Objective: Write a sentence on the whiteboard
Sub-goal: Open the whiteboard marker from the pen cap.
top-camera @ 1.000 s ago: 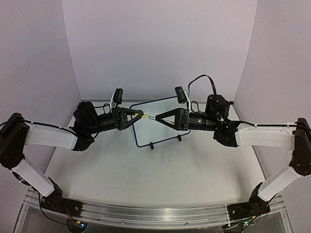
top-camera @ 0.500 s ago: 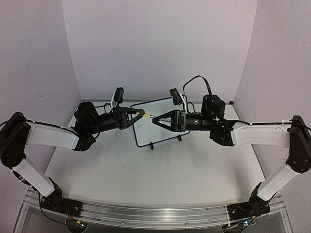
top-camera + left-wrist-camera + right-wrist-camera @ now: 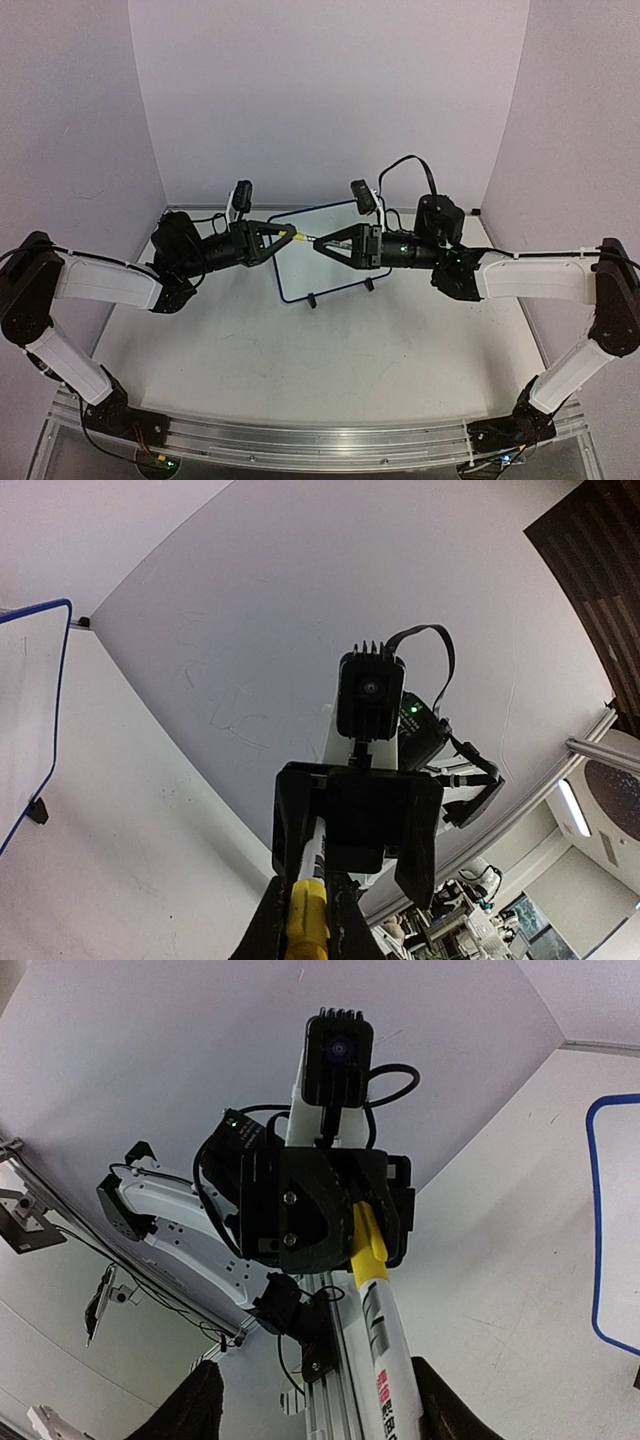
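- Two black two-finger grippers are nose to nose out there, with one white-barrelled marker with a yellow cap bridging the gap between them.
- The left gripper is pressed together on the yellow cap. It looks a tight pinch, with the cap end deep in its fingers.
- The right gripper has its jaws spread. Its fingers stand on either side of the barrel, and I see no contact yet.
- This reads to me as the uncapping step. The right gripper should centre the barrel between its pads and clamp square across it.
- Then it should pull straight back along the pen's own line while the left holds firm. A twist or sideways tug would likely lever the pen out of that pinch.
- The small white whiteboard, rounded at the corners with a thin dark blue rim, stands just behind and below the marker. It sits beyond both sets of fingertips, propped on small black clip feet.
- I can make out no writing on it from here.
- As for obstacles, the board sits just behind and below the pen, so a sagging wrist or a dropped cap could knock it.
- A looping black cable arches above the right wrist, well apart from the marker.
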`<move>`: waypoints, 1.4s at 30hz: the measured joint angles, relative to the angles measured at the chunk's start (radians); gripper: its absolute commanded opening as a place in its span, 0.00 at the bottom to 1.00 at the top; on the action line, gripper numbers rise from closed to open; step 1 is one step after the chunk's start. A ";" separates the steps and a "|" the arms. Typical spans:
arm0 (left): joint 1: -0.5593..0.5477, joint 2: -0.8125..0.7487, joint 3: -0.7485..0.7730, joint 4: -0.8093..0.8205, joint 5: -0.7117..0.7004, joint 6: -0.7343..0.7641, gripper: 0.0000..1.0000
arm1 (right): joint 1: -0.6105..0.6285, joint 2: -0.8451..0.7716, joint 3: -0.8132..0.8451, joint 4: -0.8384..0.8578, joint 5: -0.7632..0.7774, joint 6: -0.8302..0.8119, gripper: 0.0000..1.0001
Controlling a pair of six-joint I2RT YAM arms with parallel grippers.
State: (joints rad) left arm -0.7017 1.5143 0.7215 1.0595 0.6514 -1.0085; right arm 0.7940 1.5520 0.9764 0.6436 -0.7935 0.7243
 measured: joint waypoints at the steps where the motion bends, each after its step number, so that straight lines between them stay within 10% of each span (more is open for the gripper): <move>1: 0.000 0.000 -0.004 0.001 0.000 -0.003 0.00 | 0.001 0.000 0.000 0.000 0.008 0.002 0.55; 20: -0.011 0.000 -0.016 0.008 -0.002 -0.007 0.00 | 0.000 0.017 0.000 0.023 0.050 0.038 0.33; 32: -0.015 0.000 -0.016 0.025 -0.003 -0.010 0.00 | -0.004 0.020 0.000 0.022 0.059 0.045 0.01; 42: -0.013 -0.004 -0.031 0.042 -0.015 -0.014 0.00 | -0.014 0.021 -0.010 0.033 0.060 0.059 0.00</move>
State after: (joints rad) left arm -0.7147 1.5105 0.6907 1.1015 0.6361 -1.0222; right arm 0.7804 1.5726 0.9665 0.6765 -0.7338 0.7829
